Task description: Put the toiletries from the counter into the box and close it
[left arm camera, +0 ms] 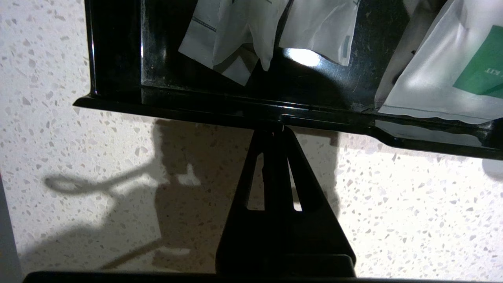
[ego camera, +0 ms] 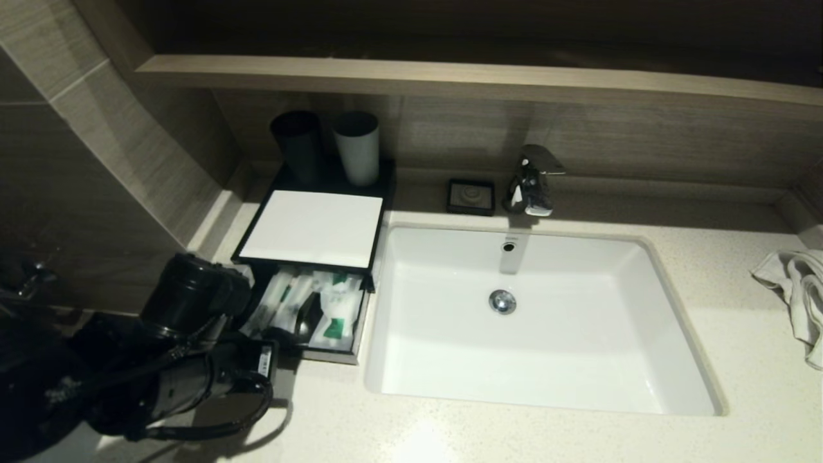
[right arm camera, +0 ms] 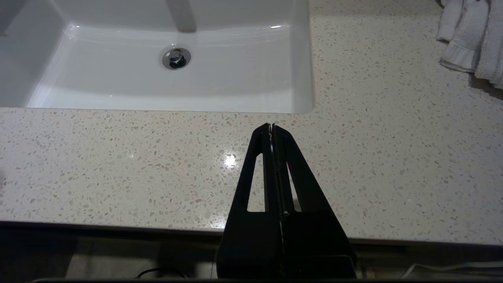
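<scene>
The black box with the white top panel stands on the counter left of the sink. Its front drawer is pulled out. Inside lie the long thin packets and the squarish pouches with green labels. In the left wrist view the packets and a pouch lie in the drawer. My left gripper is shut and empty, its tips against the drawer's front rim; in the head view it is at the drawer front. My right gripper is shut and empty over the counter's front edge.
The white sink takes the middle, with a chrome tap and a small black soap dish behind it. A black cup and a grey cup stand on the back of the box, behind the white panel. A white towel lies far right.
</scene>
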{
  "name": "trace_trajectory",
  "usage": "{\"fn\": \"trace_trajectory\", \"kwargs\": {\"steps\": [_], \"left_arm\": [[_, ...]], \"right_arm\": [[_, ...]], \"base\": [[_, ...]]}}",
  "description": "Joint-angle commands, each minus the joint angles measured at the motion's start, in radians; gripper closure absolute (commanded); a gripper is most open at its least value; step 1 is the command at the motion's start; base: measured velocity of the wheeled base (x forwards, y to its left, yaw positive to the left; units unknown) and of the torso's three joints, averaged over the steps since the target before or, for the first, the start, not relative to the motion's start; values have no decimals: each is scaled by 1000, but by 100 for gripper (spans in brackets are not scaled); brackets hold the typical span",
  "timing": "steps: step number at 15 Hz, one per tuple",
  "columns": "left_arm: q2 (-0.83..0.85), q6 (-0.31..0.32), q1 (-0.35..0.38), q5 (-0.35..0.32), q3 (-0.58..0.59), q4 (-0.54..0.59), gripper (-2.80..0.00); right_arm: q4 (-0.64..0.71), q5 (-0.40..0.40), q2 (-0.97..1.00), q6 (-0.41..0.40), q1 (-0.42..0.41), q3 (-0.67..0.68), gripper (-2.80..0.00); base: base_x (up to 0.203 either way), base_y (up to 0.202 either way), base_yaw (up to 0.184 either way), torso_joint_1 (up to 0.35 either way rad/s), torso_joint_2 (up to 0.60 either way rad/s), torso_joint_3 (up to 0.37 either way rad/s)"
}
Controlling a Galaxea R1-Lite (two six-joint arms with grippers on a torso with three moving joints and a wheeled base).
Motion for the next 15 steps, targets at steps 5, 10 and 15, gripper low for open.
{"fn": "trace_trajectory", "kwargs": {"steps": [5,10,15], "left_arm": [[16,0,9,3,-49,-1,0],[25,-1,9,1,-104,-1,0],[74,1,16,1,-160,-1,0]], "right_arm": [[0,0,0,0,0,0,0],[0,0,2,0,0,0,0],[0,0,2,0,0,0,0]], "base": [[0,0,0,0,0,0],[0,0,0,0,0,0],[0,0,0,0,0,0]]}}
